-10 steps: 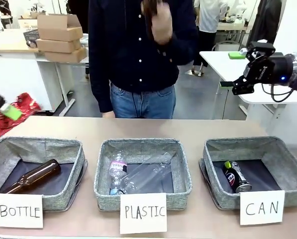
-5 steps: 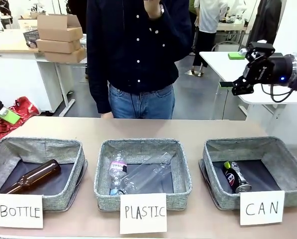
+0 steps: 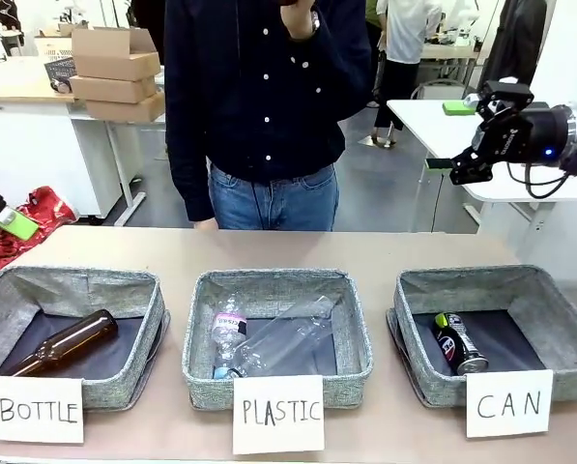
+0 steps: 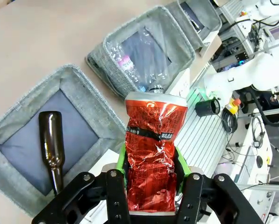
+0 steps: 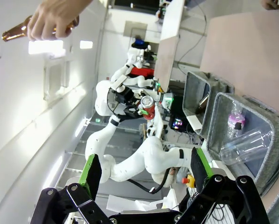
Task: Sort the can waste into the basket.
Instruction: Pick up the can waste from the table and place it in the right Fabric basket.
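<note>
Left gripper [image 4: 152, 161] clamped on crushed red can [image 4: 153, 135], 9 o'clock; right gripper [image 3: 462, 166] open, 2 o'clock. Black can [image 3: 457, 343] in CAN basket [image 3: 568, 324], 4 o'clock. Transport step; next carry red can there, release.

Person's hand [image 3: 296, 17] raised higher; left claw [image 3: 13, 224] shifted slightly outward, lower.

Right gripper [image 5: 145, 163], fingers spread wide
Left gripper [image 5: 146, 104] clamps a red can [image 5: 151, 110] far off; a hand [image 5: 60, 16] holds a brown bottle [image 5: 13, 31]; a clear bottle [image 5: 244, 142] lies in a basket [image 5: 214, 122]
</note>
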You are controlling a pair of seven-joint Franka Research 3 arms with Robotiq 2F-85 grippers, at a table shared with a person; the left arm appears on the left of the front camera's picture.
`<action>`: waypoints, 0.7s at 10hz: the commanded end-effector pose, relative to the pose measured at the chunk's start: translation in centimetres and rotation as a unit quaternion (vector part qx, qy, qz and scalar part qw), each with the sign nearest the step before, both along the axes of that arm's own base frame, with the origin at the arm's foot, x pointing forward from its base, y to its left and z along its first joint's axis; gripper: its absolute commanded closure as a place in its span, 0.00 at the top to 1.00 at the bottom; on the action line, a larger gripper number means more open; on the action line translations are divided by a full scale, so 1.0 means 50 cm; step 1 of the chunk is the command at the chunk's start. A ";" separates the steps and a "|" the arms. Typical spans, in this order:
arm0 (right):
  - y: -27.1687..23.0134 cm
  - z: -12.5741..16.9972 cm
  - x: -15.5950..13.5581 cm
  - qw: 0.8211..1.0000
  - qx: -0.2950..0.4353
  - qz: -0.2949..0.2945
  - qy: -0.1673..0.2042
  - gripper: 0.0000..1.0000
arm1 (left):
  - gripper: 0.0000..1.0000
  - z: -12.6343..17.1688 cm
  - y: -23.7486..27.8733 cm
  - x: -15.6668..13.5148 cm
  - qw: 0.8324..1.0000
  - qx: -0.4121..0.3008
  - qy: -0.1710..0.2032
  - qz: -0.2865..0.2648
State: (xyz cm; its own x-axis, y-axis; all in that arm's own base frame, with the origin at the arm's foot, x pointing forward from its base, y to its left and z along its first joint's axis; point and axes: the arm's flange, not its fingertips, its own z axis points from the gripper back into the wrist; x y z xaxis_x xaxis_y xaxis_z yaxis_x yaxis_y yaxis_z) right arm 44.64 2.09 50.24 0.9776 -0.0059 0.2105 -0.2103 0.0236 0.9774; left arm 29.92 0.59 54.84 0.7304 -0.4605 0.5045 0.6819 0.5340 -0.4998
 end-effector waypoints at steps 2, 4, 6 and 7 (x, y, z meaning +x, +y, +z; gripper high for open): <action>-0.018 -0.003 0.002 1.000 0.003 -0.008 0.012 1.00 | 0.42 -0.002 -0.045 0.008 1.000 0.013 0.004 -0.027; -0.070 -0.025 -0.007 0.999 -0.022 -0.034 0.019 1.00 | 0.42 -0.003 -0.092 0.027 0.997 0.020 0.019 -0.074; -0.137 -0.046 -0.027 0.997 -0.017 -0.076 0.024 1.00 | 0.42 -0.005 -0.127 0.033 0.996 0.004 0.017 -0.087; -0.172 -0.057 -0.032 0.994 -0.015 -0.107 0.027 1.00 | 0.42 -0.007 -0.183 0.022 0.988 -0.047 0.017 -0.148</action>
